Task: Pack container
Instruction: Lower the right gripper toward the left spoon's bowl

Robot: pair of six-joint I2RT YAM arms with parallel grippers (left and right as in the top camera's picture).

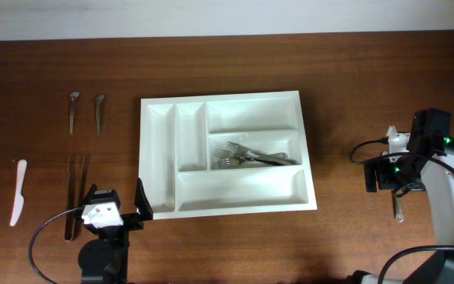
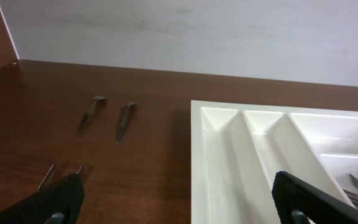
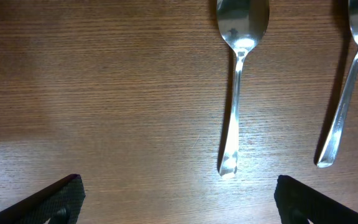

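Observation:
The container [image 1: 243, 192], a large white cutlery tray, lies in the middle of the table, and its middle right compartment holds a few forks [image 1: 254, 155]. My left gripper [image 1: 117, 199] hovers open off the tray's near left corner; in the left wrist view this gripper [image 2: 179, 208] straddles the tray's left rim [image 2: 197, 162]. My right gripper [image 1: 388, 173] is open at the far right, above the table. In the right wrist view this gripper [image 3: 179, 202] holds nothing, with two metal spoons [image 3: 238, 81] [image 3: 347, 81] lying just ahead of it.
Two small spoons [image 1: 72, 110] [image 1: 99, 112] lie left of the tray at the back. A pair of slim metal tongs lies beside my left arm, a white plastic knife [image 1: 18, 192] further left. A spoon handle [image 1: 399, 209] shows under my right gripper.

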